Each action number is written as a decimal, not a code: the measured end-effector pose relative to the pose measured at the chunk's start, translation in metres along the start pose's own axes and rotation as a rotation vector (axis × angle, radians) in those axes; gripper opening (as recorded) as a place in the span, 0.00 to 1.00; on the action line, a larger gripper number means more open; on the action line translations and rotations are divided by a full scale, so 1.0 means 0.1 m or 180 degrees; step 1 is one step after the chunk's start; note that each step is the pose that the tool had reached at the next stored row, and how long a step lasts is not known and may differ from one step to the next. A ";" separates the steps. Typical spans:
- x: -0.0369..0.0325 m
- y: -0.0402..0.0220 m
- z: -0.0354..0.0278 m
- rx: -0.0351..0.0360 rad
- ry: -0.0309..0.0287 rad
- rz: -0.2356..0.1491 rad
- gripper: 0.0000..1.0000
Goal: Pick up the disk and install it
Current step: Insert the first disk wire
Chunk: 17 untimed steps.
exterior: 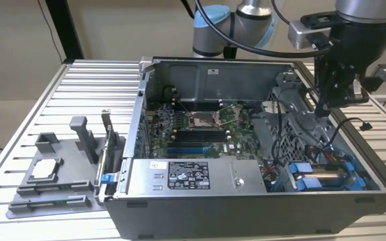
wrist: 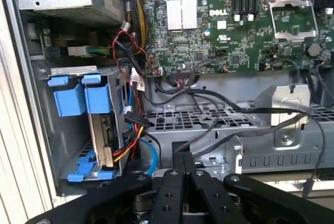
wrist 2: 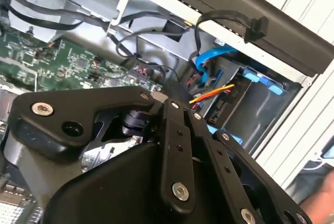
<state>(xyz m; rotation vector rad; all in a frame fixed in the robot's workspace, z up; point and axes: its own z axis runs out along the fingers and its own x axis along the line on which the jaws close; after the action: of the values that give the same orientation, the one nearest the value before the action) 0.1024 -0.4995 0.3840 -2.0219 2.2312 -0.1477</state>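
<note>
The disk (exterior: 327, 173) sits in the drive bay at the front corner of the open computer case (exterior: 247, 206), on the exterior view's right, with blue carrier tabs around it. In the first wrist view the disk (wrist: 102, 130) shows edge-on between blue tabs, with orange, yellow and red wires running to its end. My gripper (exterior: 322, 111) hangs above the case's perforated metal cage, up and back from the disk. Its black fingers (wrist: 177, 167) lie pressed together with nothing between them. The blue carrier (wrist 2: 255, 79) also shows beyond my gripper (wrist 2: 168, 103) in the second wrist view.
A grey power-supply box (exterior: 179, 173) fills the case's front. The green motherboard (exterior: 203, 120) with its processor socket lies behind it. Loose black cables (wrist: 224, 104) cross the cage under my gripper. A grey fixture (exterior: 52, 175) holding a small chip stands on the slatted table at the exterior view's left.
</note>
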 end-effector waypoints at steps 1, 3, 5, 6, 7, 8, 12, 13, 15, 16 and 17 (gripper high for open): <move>0.009 -0.008 -0.010 -0.0003 -0.0028 0.0005 0.00; 0.035 -0.030 -0.033 -0.0008 -0.0056 0.0009 0.00; 0.072 -0.066 -0.029 -0.0043 -0.0053 0.0010 0.00; 0.096 -0.081 -0.028 -0.0055 -0.0051 0.0010 0.00; 0.120 -0.094 -0.027 -0.0063 -0.0050 0.0010 0.00; 0.148 -0.106 -0.026 -0.0073 -0.0049 0.0010 0.00; 0.248 -0.126 -0.028 -0.0134 -0.0060 0.0014 0.00; 0.261 -0.129 -0.029 -0.0142 -0.0088 0.0018 0.00; 0.281 -0.135 -0.030 -0.0154 -0.0167 0.0030 0.00; 0.291 -0.140 -0.032 -0.0160 -0.0208 0.0036 0.00; 0.300 -0.146 -0.036 -0.0165 -0.0239 0.0040 0.00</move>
<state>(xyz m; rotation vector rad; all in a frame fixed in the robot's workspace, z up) 0.1133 -0.5309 0.3889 -2.0035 2.2239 -0.0126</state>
